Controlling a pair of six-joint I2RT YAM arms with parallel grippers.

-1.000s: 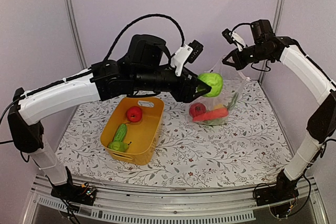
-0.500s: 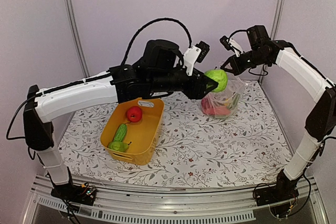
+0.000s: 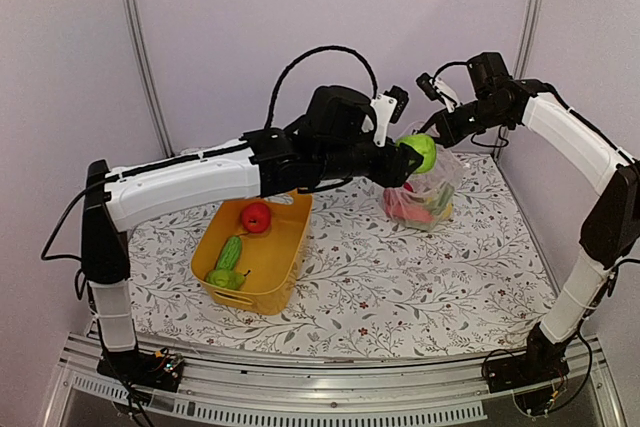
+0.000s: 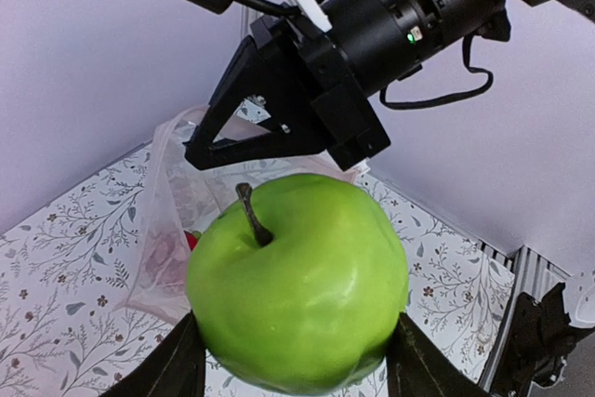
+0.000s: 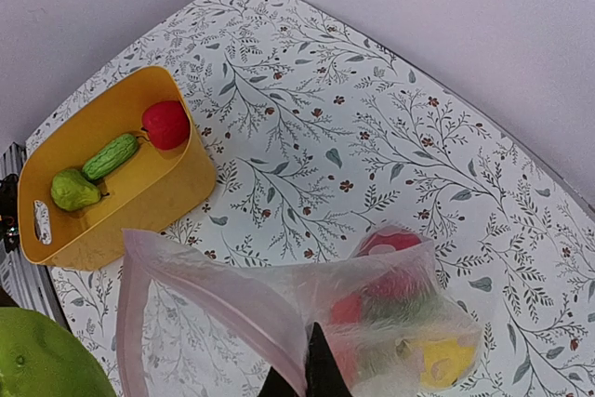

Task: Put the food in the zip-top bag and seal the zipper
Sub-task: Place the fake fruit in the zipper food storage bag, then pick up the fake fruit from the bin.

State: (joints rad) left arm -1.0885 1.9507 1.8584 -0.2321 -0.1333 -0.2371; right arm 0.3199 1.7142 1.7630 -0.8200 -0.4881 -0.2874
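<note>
Bag (image 3: 441, 183): produce (image 3: 410, 205). Basket (image 3: 252, 296): red apple (image 3: 256, 216), cucumber (image 3: 229, 251), green pear.

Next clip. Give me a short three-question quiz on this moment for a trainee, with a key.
1. True or false: the left hand is empty.
2. Where does the right hand grip the zip-top bag? A) its top edge; B) a bottom corner; C) nowhere, it hangs clear of the bag.
3. How many pieces of food lie in the yellow basket?

Key
1. False: it holds a green apple near the bag's mouth.
2. A.
3. Three: a red apple, a cucumber and another green piece.
</note>
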